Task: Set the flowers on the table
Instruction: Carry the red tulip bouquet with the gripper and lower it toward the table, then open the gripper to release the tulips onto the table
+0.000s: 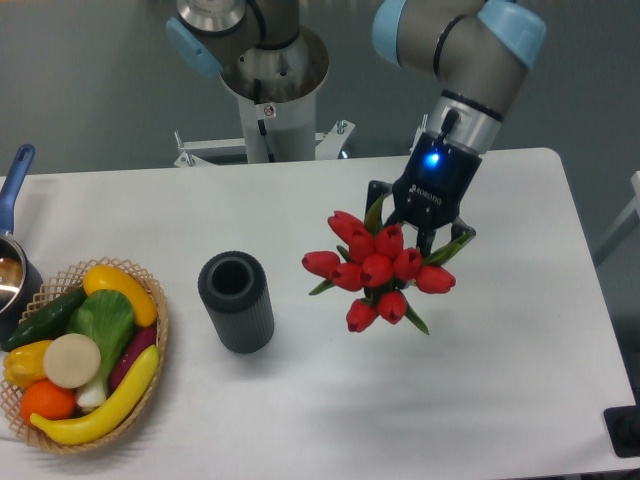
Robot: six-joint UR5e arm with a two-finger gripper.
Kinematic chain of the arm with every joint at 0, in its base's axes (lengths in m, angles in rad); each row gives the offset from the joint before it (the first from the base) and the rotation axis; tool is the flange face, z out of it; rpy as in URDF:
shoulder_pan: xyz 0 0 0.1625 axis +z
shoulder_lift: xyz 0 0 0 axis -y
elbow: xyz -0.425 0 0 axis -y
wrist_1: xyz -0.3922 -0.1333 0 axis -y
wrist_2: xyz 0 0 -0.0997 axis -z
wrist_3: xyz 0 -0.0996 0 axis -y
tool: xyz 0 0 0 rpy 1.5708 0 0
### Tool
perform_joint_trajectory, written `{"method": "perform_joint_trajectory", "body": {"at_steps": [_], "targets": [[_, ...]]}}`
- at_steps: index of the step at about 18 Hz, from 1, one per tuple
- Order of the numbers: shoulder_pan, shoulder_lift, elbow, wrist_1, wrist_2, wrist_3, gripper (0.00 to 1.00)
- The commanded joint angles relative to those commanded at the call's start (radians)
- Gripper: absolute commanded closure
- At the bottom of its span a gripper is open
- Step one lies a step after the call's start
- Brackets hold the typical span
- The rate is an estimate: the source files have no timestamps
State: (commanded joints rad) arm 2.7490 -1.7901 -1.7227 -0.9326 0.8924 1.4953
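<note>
Gripping the flowers (378, 270) by the stems, the gripper (420, 222) holds them above the table (500, 380) right of center, so the lowering and the release are, I judge, not yet done.

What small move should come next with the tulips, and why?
Probably lower the bunch onto the bare table right of the vase before opening. The gripper holds the flowers by their stems, blooms toward the camera. They look held above the tabletop, though height is hard to judge from this view.
</note>
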Motion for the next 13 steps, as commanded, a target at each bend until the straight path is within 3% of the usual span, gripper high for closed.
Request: {"method": "perform_joint_trajectory", "body": {"at_steps": [4,13], "targets": [[-0.032,-0.018,0.017,-0.009,0.175,0.071,0.5],[-0.052,-0.06,0.012,-0.011,0.253,0.112,0.5]]}}
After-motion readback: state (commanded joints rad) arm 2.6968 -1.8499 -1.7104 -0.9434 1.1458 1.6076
